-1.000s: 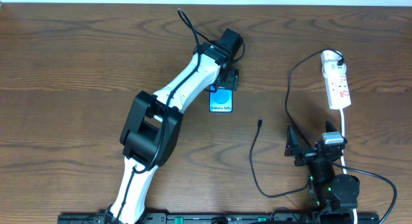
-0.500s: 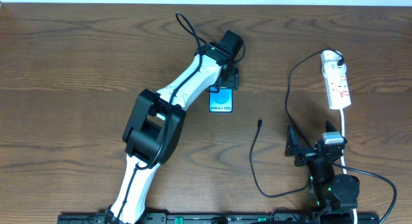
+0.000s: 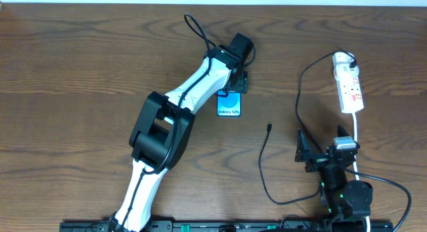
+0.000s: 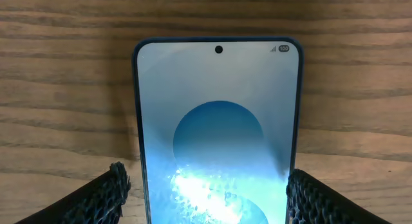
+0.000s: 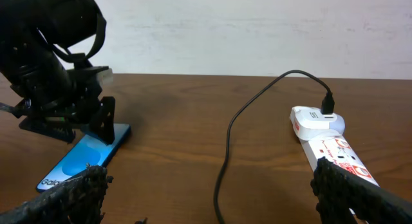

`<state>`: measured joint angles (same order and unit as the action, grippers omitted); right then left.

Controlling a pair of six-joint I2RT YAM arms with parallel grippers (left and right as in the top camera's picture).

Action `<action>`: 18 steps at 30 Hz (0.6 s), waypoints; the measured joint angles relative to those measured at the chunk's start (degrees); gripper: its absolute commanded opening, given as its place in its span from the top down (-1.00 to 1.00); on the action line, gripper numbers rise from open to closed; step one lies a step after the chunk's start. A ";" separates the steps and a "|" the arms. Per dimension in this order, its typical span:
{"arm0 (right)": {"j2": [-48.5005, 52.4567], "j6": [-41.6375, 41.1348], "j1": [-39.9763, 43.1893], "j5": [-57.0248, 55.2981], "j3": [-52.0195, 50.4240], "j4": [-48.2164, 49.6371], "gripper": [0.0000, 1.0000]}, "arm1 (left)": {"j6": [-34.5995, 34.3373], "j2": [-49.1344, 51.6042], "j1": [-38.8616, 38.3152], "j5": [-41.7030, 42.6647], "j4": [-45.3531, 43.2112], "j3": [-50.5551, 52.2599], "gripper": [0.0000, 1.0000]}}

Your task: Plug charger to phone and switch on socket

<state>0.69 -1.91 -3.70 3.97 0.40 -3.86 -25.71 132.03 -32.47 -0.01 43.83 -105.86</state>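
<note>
The phone [image 3: 229,105] lies flat on the table, its blue screen up; it also shows in the left wrist view [image 4: 219,121] and the right wrist view [image 5: 77,163]. My left gripper [image 3: 235,83] is open, its fingers [image 4: 209,195] on either side of the phone's far end. The charger cable [image 3: 261,159] lies loose, its connector tip [image 3: 268,127] right of the phone and apart from it. Its black plug [image 3: 347,58] sits in the far end of the white socket [image 3: 349,89]. My right gripper [image 3: 312,154] is open and empty [image 5: 209,192], near the front edge, facing the cable [image 5: 235,124] and the socket [image 5: 335,150].
The socket's white cord [image 3: 357,135] runs toward the front past my right arm. The charger cable loops between the socket and my right gripper. My left arm [image 3: 193,85] stretches diagonally across the table's middle.
My left arm's elbow has shifted slightly right. The phone, the cable and the right arm have not moved.
</note>
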 measured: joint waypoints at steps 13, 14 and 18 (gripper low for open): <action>0.00 0.00 0.00 0.00 0.00 0.00 -0.99 | 0.00 0.00 0.00 0.04 -0.02 0.00 -0.61; 0.00 -0.02 0.00 0.00 0.00 0.00 -0.99 | 0.00 0.00 0.00 0.04 -0.07 0.09 -0.61; 0.00 -0.02 0.00 0.00 0.00 0.00 -0.98 | -0.24 -0.02 0.00 0.28 -1.09 2.25 -0.61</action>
<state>0.69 -1.93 -3.70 3.97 0.40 -3.86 -25.96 132.00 -32.47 0.27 42.74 -103.61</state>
